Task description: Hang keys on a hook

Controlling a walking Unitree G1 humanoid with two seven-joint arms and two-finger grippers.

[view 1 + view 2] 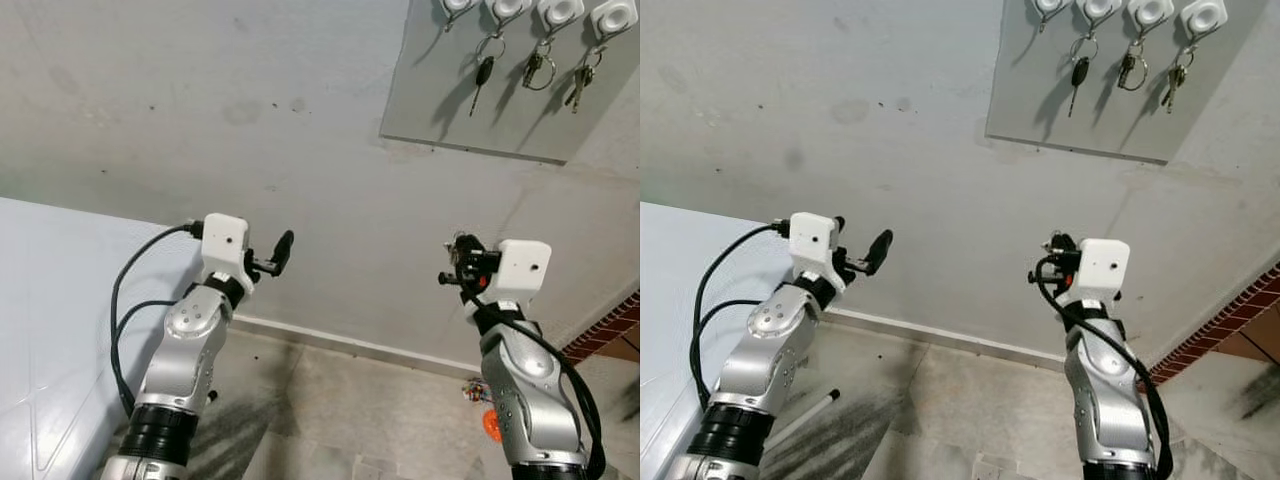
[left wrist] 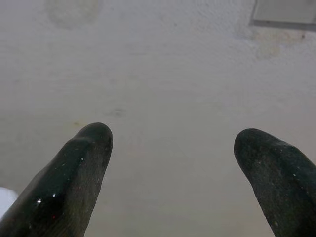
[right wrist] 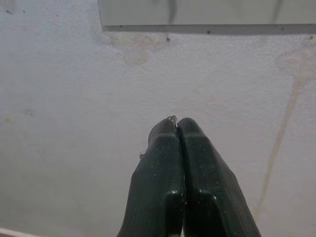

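On board, keys under hooks

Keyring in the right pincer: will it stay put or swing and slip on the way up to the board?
Likely to slip: the right pincer pinches only a sliver of the metal ring, smooth and thin. Probably loose and swingy, like the key sets dangling from the board's hooks. Seemingly light.

Scene is evenly, softly lit; no glare seen. Soft shadows are cast down-left by the hung keys on the grey board. Head views are sharp w/ slight tilt. In wrist views, nearby fingers are rendered soft, wall grainy.
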